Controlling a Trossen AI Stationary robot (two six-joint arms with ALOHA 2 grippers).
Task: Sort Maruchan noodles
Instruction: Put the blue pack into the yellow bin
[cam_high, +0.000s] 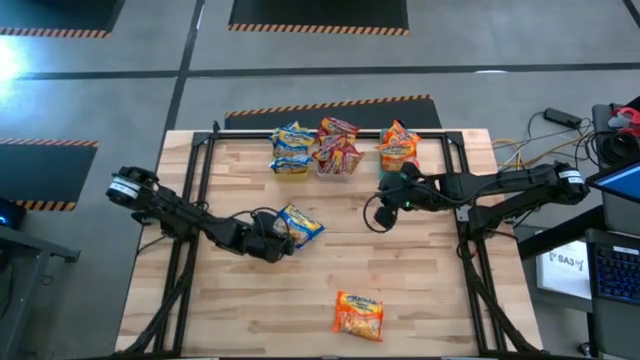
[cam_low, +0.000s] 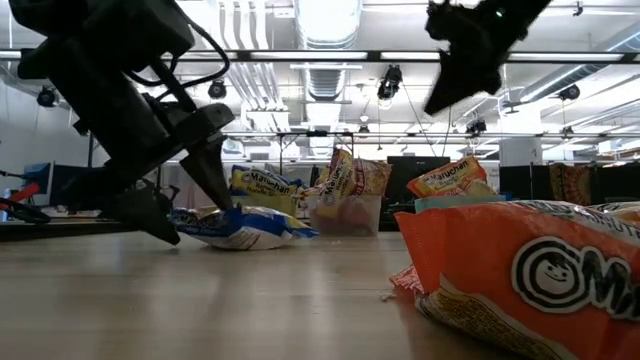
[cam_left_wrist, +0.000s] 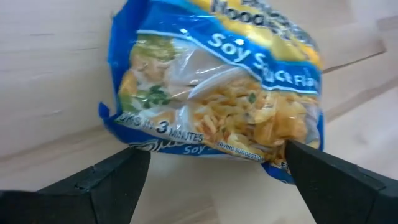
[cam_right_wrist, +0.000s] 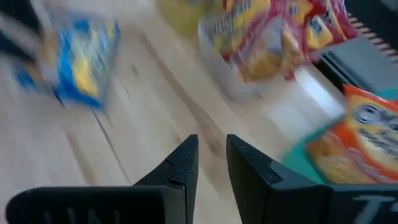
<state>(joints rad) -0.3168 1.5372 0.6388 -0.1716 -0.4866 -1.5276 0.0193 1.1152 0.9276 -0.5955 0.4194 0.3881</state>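
High view: the left gripper (cam_high: 281, 238) is seen low over the wooden table (cam_high: 420, 290), its dark fingers spread as wide as they go, with nothing yet held. A glossy blue-and-yellow plastic noodle packet (cam_high: 301, 224) lies flat just ahead of those fingers, and in the left wrist view its near edge (cam_left_wrist: 211, 149) sits between the two open tips without being clamped.

The right gripper (cam_high: 383, 212) hangs above the table, in front of the far bins, its fingers narrowed to a slim gap and empty. Beyond it, blue-and-yellow packets are stacked in a yellow plastic bin (cam_high: 291, 170), red packets in a clear plastic bin (cam_high: 335, 170), and orange packets in a green plastic bin (cam_high: 396, 163). One orange rectangular noodle packet (cam_high: 359, 314) is left loose on the table, well in front of both tools.

A slip is judged the likeliest fault: only the thin, slick edge of the packet is offered, so it could be pushed forward or squeezed out as the fingers close. The noodle block could also be cracked by a hard pinch.
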